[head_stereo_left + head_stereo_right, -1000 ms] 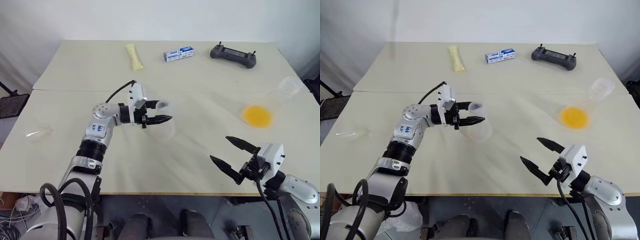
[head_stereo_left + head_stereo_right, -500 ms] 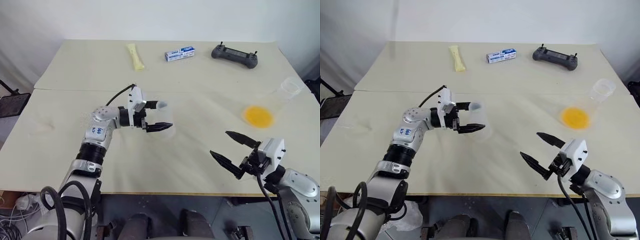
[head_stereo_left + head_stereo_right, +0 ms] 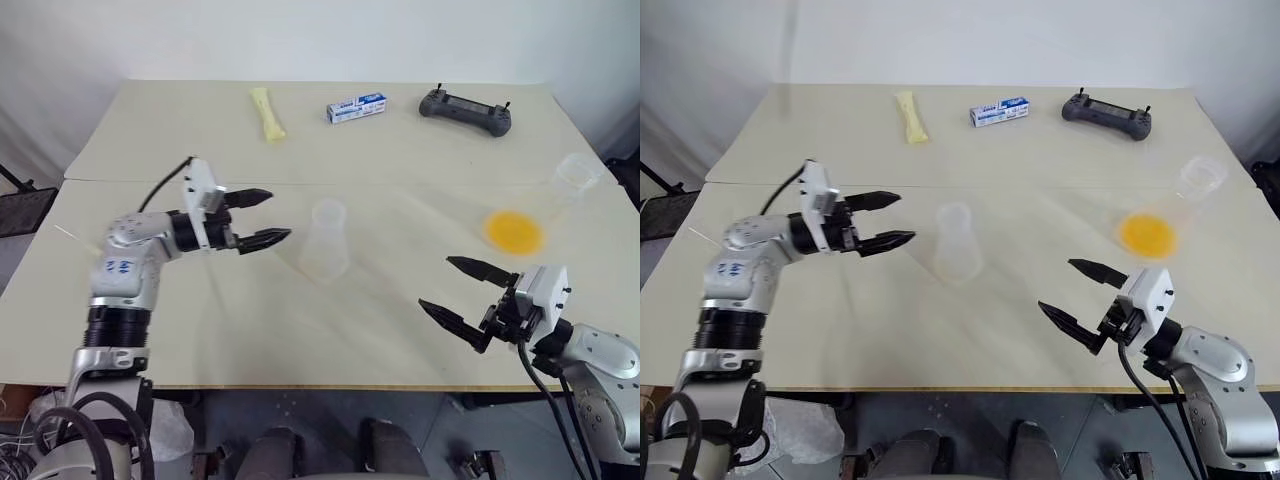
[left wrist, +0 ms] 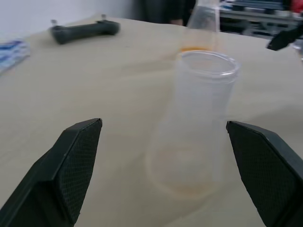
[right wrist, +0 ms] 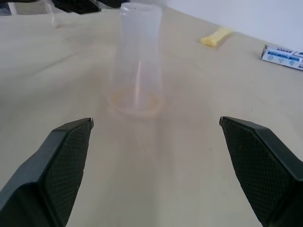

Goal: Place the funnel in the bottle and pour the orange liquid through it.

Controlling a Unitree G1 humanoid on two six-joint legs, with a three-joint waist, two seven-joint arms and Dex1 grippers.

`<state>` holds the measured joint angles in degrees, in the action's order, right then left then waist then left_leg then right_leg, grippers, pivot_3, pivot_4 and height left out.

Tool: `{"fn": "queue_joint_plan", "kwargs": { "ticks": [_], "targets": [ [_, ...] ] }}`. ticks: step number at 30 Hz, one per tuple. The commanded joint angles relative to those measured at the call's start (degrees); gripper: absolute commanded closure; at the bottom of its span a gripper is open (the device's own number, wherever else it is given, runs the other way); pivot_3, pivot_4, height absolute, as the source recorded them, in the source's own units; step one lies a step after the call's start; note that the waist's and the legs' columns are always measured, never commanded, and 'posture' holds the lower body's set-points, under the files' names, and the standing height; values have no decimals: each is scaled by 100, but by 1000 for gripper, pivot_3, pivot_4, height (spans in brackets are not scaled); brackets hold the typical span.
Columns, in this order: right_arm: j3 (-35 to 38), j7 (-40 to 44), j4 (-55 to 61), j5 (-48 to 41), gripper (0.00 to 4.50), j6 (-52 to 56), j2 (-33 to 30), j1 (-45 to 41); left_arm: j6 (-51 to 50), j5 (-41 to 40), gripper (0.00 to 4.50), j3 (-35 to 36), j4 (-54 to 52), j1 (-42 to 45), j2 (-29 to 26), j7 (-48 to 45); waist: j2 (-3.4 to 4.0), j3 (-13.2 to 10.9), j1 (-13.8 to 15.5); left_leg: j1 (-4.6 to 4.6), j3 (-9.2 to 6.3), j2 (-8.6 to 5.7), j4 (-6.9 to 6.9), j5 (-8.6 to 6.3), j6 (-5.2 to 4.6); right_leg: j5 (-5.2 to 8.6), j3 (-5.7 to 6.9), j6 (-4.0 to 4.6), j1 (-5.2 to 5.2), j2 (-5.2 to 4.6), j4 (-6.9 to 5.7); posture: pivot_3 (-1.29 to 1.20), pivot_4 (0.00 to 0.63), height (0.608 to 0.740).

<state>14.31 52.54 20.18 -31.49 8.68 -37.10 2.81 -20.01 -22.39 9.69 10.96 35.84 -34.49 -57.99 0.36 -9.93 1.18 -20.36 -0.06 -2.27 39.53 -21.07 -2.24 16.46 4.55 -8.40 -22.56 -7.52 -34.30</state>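
Overhead, bottle (image 3: 326, 240) upright, orange liquid (image 3: 515, 231) far right; both jaws gaping, empty

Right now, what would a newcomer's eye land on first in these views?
Probably the orange liquid, a bright pool in the clear flask standing at the table's right. Next, the empty bottle standing upright mid-table, between the open left tool and the open right tool, neither touching it.
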Motion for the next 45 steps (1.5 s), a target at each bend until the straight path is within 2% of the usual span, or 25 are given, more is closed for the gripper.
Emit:
{"fn": "queue_joint_plan", "kwargs": {
  "ticks": [1, 7, 13, 17, 23, 36, 45],
  "targets": [
    [67, 160, -48, -163, 0, 55, -96, -143, -157, -214, 28, 909, -629, -642, -330, 610, 1, 0, -19, 0, -1, 2, -1, -1, 2, 0, -1, 0, -1, 0, 0, 0, 150, 740],
    [-89, 355, -267, -191, 0, 200, -141, -466, -258, -363, 28, 2497, -1392, -2476, -426, 1526, 1, -1, -63, 1, -11, 1, -3, -3, 5, 0, -13, 1, 2, -9, 0, 0, 150, 740],
    [-165, 505, -425, -181, 0, 260, -141, -668, -339, -592, 28, 3470, -1485, -3487, -386, 2043, -8, -6, 23, 1, -34, 3, 3, -6, 11, 4, -23, 7, 14, -21, 1, 0, 150, 740],
    [-169, 534, -445, -205, 0, 290, -149, -737, -187, -631, 28, 3887, -1286, -3791, -449, 2205, -8, -7, 25, 0, -39, 3, 1, -8, 14, 4, -22, 8, 13, -29, 3, 0, 150, 740],
    [-111, 459, -278, -233, 0, 317, -116, -627, 155, -297, 28, 3498, -195, -3106, -854, 2399, -8, -7, 27, 0, -39, 3, 2, -9, 15, 6, -18, 11, 11, -24, -3, 0, 150, 740],
    [202, 135, 264, -263, 0, 309, -95, 36, 1300, 650, 28, 2093, 3226, -663, -1821, 2480, -12, -7, -40, 3, -3, -4, -11, -9, 13, 5, 12, 9, -13, -6, -29, 0, 150, 740],
    [307, 51, 477, -312, 0, 351, -117, 296, 1281, 790, 28, 1884, 4240, -171, -2077, 2798, -22, -9, -47, 5, 5, -4, -11, -9, 12, 4, 10, 8, -20, -8, -43, 0, 150, 740]
  ]
}}
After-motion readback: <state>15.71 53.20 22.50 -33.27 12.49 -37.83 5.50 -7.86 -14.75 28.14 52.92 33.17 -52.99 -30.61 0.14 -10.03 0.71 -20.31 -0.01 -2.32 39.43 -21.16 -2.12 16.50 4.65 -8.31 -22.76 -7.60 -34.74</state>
